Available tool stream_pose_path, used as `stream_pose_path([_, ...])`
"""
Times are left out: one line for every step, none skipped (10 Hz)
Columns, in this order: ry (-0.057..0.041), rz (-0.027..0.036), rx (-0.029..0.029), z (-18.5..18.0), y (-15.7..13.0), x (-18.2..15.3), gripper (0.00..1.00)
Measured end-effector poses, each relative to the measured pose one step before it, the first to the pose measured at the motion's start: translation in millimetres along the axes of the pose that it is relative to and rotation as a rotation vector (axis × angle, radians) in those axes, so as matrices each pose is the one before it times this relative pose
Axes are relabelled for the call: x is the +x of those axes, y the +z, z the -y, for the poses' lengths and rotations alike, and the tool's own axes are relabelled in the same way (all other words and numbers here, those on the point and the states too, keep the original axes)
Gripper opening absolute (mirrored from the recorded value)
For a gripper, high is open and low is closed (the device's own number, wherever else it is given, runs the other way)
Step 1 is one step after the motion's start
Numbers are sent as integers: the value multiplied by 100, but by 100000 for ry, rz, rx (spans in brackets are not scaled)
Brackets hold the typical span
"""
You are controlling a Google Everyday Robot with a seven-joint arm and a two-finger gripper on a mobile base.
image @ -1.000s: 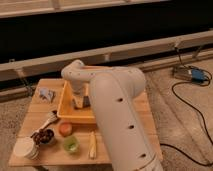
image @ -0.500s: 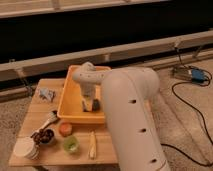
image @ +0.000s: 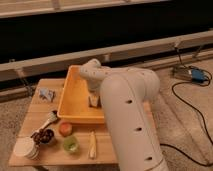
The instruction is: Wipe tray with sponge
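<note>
A yellow tray (image: 75, 100) sits on the wooden table (image: 45, 107). My gripper (image: 94, 100) reaches down into the right half of the tray, below the white wrist (image: 92, 72). It is shut on a small tan-brown sponge (image: 94, 102) that rests on the tray floor. My big white arm (image: 130, 115) rises from the lower right and hides the tray's right rim and the right part of the table.
In front of the tray lie a white spoon (image: 49, 120), a dark bowl (image: 42, 136), stacked white bowls (image: 25, 147), an orange fruit (image: 65, 128), a green cup (image: 71, 144) and a pale stick (image: 92, 145). A blue-grey wrapper (image: 46, 93) lies left. Cables and a blue box (image: 197, 75) are on the floor at right.
My gripper with the sponge has slid from the tray's left part to its right half, and the arm has swung right with it. The table items have not moved.
</note>
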Motion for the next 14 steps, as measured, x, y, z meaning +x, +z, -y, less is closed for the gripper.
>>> stream_pose_path([729,-173,391,460,6,-28,0])
stream_pose_path([676,151,782,571,-83,-272,0])
stream_pose_path([352,434,655,368,-185,-290,0])
stream_pose_path([219,545,617,303,-221,-288,0])
stream_pose_path([-194,1159,972,356,-405,-660,0])
stream_pose_path([-336,1088,793,298,-531,-711,0])
stream_pose_path([-576,743,471,110,-334,-658,0])
stream_pose_path([-1140,1290,788,198,-576,-1236,0])
stream_pose_path([-987,797,370,99,-229,-922,0])
stream_pose_path([-1134,642,190,-4,-131,-866,0])
stream_pose_path([-2066,769,170,-217,-71,-1450,0])
stream_pose_path([-2169,457,-206,-568,28,-1296,0])
stream_pose_path([-2198,366,-560,-754,231,-800,0])
stream_pose_path([-1685,78,-273,-598,113,-416,0])
